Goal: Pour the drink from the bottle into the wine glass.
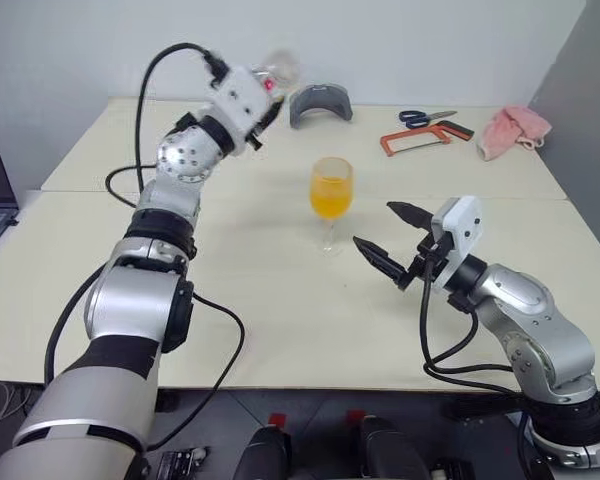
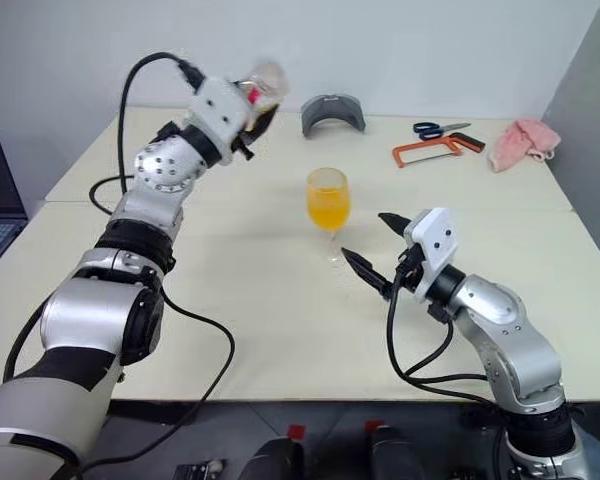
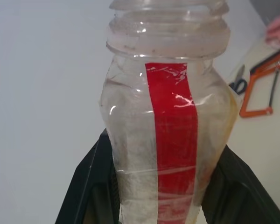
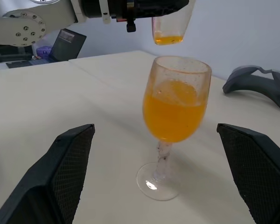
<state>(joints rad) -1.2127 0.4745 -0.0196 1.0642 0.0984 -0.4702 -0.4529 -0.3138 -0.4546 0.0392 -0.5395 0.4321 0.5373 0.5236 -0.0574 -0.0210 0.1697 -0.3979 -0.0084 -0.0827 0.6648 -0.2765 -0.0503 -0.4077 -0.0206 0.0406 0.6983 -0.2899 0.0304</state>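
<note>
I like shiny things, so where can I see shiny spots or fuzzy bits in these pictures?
Left wrist view: white glints on the bottle's red stripe. Right wrist view: a bright spot on the wine glass's foot. Left eye view: the bottle looks smeared and fuzzy near the left end effector.

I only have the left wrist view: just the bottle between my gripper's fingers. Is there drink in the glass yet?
Observer: Yes, the wine glass is over half full of orange drink.
Operator: Is the glass upright?
Observer: Upright on the table.
Operator: Where's the right gripper?
Observer: The right gripper is open, beside the glass, not touching.
Operator: Anything left in the bottle?
Observer: The right wrist view shows a little orange in the bottle.
</note>
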